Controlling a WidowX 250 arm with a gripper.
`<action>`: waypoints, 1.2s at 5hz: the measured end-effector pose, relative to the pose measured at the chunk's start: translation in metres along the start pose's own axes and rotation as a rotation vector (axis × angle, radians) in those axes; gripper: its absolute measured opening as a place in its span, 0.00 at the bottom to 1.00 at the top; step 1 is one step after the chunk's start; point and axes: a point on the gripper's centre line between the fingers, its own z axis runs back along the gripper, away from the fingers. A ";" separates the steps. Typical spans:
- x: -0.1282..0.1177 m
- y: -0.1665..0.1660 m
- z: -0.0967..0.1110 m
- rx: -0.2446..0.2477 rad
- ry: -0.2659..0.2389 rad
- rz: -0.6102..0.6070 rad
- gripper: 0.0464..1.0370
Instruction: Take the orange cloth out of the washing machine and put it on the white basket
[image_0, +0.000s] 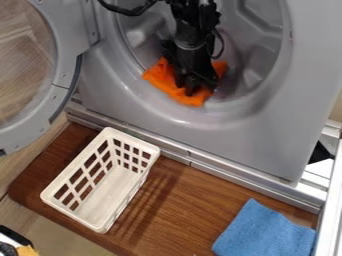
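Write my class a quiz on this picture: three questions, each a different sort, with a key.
1. True or false: The washing machine has its door open.
2. Fill in the blank: The other cloth, on the brown wooden surface, is ____.
3. Where is the orange cloth?
A) In the white basket
B) Inside the machine's opening, at the gripper
C) Hanging over the basket's rim

Key: 1 true; 2 blue; 3 B
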 end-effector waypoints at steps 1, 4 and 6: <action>-0.002 0.000 -0.001 0.007 0.003 -0.003 0.01; -0.025 0.000 0.027 0.031 0.016 0.010 0.00; -0.053 -0.014 0.065 0.034 -0.026 -0.025 0.00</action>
